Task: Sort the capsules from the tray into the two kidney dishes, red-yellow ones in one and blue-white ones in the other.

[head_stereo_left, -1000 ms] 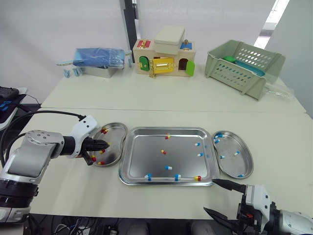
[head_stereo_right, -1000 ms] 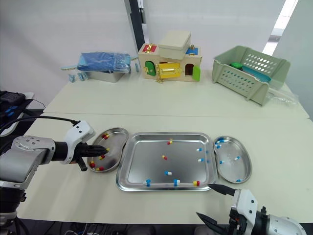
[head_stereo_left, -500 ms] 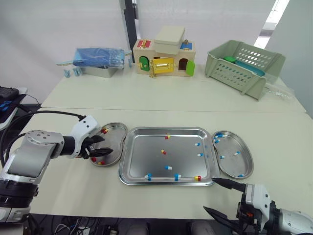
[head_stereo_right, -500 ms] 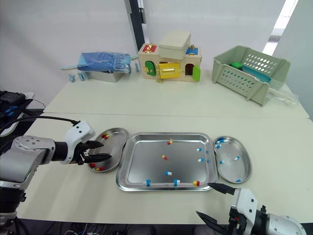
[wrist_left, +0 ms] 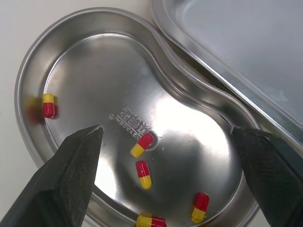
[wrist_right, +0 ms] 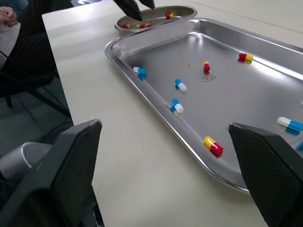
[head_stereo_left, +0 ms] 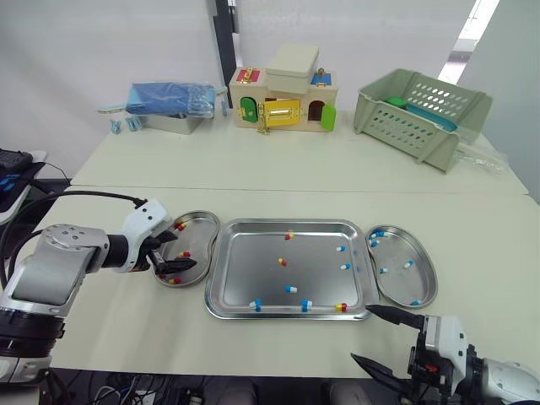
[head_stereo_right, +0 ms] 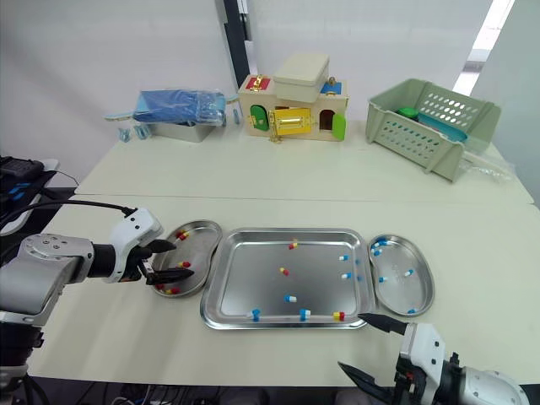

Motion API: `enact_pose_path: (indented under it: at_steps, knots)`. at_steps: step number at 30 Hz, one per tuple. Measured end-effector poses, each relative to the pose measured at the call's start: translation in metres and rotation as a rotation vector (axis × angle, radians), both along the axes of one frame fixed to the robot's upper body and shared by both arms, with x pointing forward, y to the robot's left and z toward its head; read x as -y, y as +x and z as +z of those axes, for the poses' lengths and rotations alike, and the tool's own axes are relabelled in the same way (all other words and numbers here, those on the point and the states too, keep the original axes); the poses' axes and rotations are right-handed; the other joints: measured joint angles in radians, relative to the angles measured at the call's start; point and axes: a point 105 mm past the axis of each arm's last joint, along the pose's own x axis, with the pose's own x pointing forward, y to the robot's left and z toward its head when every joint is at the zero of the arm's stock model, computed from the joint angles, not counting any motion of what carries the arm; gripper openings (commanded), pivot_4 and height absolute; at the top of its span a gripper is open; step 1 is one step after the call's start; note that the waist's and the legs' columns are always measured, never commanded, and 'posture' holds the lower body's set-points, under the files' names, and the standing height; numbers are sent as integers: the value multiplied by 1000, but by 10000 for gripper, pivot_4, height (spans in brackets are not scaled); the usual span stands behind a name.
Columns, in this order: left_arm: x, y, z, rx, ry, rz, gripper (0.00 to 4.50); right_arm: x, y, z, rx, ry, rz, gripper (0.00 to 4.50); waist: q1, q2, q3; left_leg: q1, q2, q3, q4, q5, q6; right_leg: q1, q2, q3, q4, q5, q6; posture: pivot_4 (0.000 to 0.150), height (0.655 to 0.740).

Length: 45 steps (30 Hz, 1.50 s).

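A steel tray [head_stereo_left: 253, 261] lies mid-table with several capsules, red-yellow [head_stereo_left: 282, 261] and blue-white [head_stereo_left: 290, 289]. The left kidney dish [head_stereo_left: 198, 222] holds several red-yellow capsules [wrist_left: 142, 142]. The right kidney dish [head_stereo_left: 422, 291] holds several blue-white capsules [head_stereo_left: 407, 264]. My left gripper [head_stereo_left: 180, 252] hovers open just over the left dish with nothing between its fingers [wrist_left: 71, 165]. Off the tray's near right corner, my right gripper [head_stereo_left: 364, 336] stands open and empty, low at the table's front edge, with a red-yellow capsule [wrist_right: 213, 145] lying just ahead of it.
On the far table stand a blue bag on a metal box [head_stereo_left: 169, 105], a wooden toy house [head_stereo_left: 283, 99] and a green basket [head_stereo_left: 418, 114]. A black cable [head_stereo_left: 84, 196] runs along my left arm.
My left gripper has gone from shut to open above the left kidney dish. The right gripper has not moved.
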Motion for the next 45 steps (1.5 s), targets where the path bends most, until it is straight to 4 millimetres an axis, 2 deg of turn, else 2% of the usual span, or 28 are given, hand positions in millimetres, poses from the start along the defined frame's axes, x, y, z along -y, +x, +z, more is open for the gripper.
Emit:
enact_pose_path:
  at_steps: [3, 7, 9, 12, 14, 19, 26, 42, 45]
  knots:
    - [-11, -6, 16, 32, -66, 46, 44643, 13, 8, 19, -37, -27, 4, 45000, -5, 0, 0, 0, 0, 0, 0, 0, 0, 0, 0, 0, 0, 0, 0, 1500, 7400]
    - [-30, -23, 40, 106, -159, 115, 44643, 62, 33, 44, -83, -113, -126, 45000, -4, -1, 1, 1, 0, 1, -1, 0, 0, 0, 0, 0, -1, 0, 0, 1500, 7400]
    - [-45, -35, 35, 103, -138, 167, 44643, 85, 43, 50, -93, -126, -201, 45000, -4, -1, 1, 1, 0, 2, -2, 0, 0, 0, 0, 1, -1, 0, 0, 1500, 7400]
    - [-69, -57, 19, 73, -109, 256, 44643, 113, 50, 44, -163, -154, -262, 45000, -3, -1, 1, 0, 0, 3, -1, 0, 0, -1, -1, 2, -1, 0, 0, 1500, 7400]
    - [-88, -70, 18, 88, -79, 319, 44643, 137, 56, 42, -197, -187, -318, 45000, -1, -2, 2, 0, 0, 3, -1, 0, 0, -1, -2, 2, -1, 0, 0, 1500, 7400]
    - [-122, -88, 19, 129, -28, 417, 44643, 171, 70, 47, -183, -219, -394, 45000, -2, -2, 2, 1, 0, 4, -1, 0, 0, -1, -2, 2, -1, 0, 0, 1500, 7400]
    - [-128, -94, 12, 137, -12, 423, 44643, 190, 83, 43, -156, -266, -431, 45000, -2, -1, 2, 0, 0, 4, -2, 0, 0, -1, -2, 2, -1, 0, 0, 1500, 7400]
    - [-133, -93, 7, 179, -11, 422, 44643, 199, 88, 40, -147, -293, -448, 45000, -6, -1, 2, 1, 0, 5, -2, 0, 0, -1, -2, 2, -1, 0, 0, 1500, 7400]
    - [-125, -90, 6, 217, -45, 378, 44643, 199, 90, 37, -156, -287, -432, 45000, -6, -1, 2, 1, 0, 5, -2, 0, 0, -1, -2, 2, -1, 0, 0, 1500, 7400]
